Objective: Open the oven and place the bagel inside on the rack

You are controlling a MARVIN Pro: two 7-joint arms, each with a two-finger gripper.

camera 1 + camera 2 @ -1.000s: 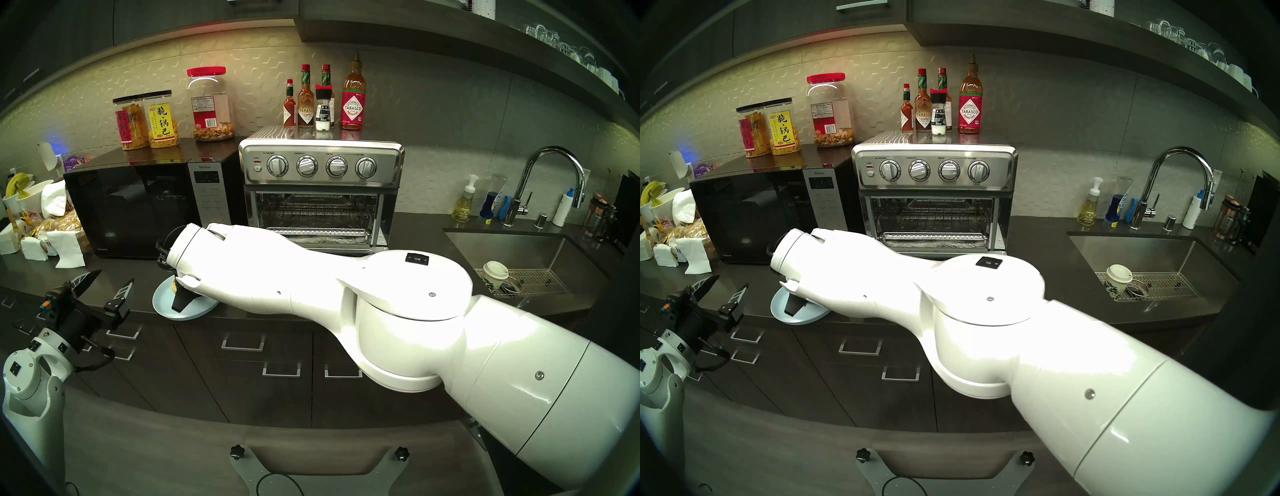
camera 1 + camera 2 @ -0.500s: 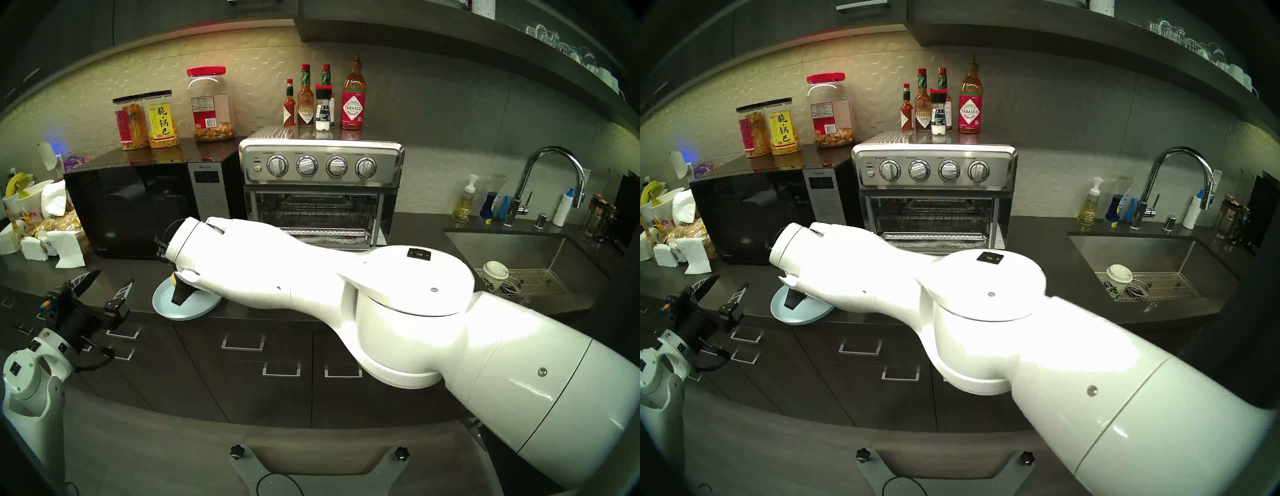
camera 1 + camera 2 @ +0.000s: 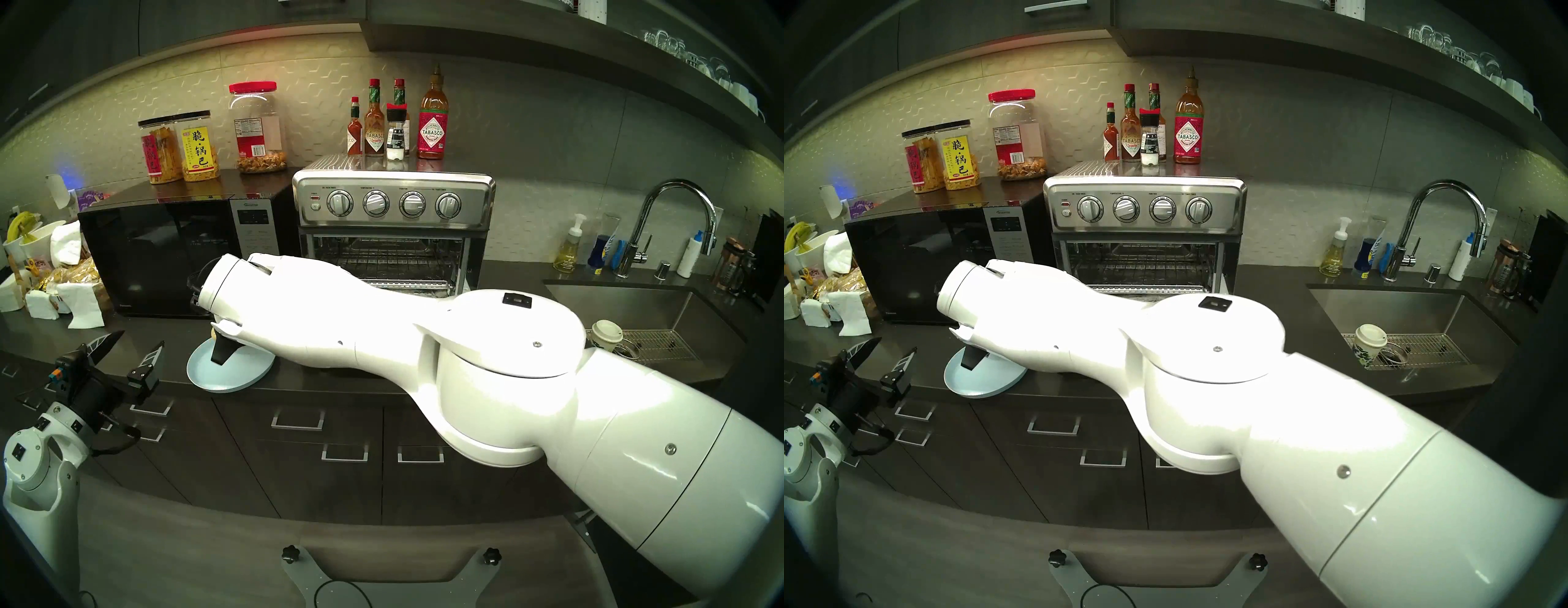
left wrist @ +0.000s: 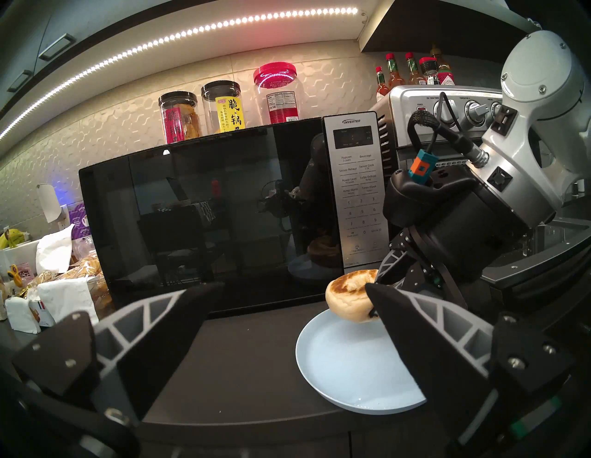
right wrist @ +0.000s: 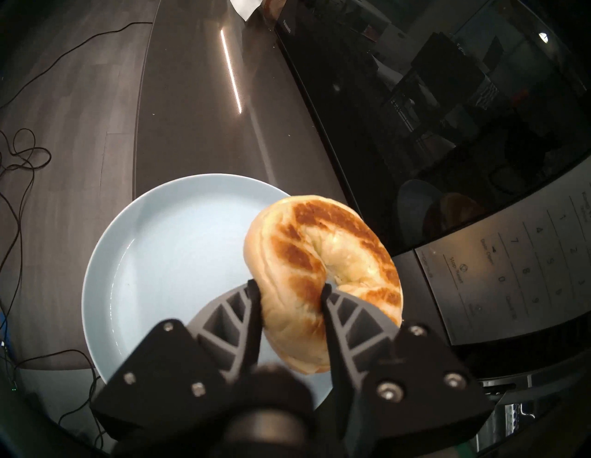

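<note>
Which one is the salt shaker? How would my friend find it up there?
Find the shiny steel oven beside the black microwave. On its flat top stands a row of hot sauce bottles. The salt shaker is in front of them: the only clear one, black cap, white salt at the bottom, while the bottles around it hold red or orange sauce.

Oven [image 3: 394,204] door is down, rack [image 3: 382,259] bare inside. Right arm [image 3: 339,331] stretches across in front of the oven, its gripper [image 3: 220,350] angled down over the plate [image 3: 231,375], which sits on the worktop [image 3: 339,378] left of the oven; a sliver of bagel [image 3: 214,333] peeks out beside the wrist. Left gripper [image 3: 129,346], left of the plate, jaws spread wide, holding nothing.
</note>
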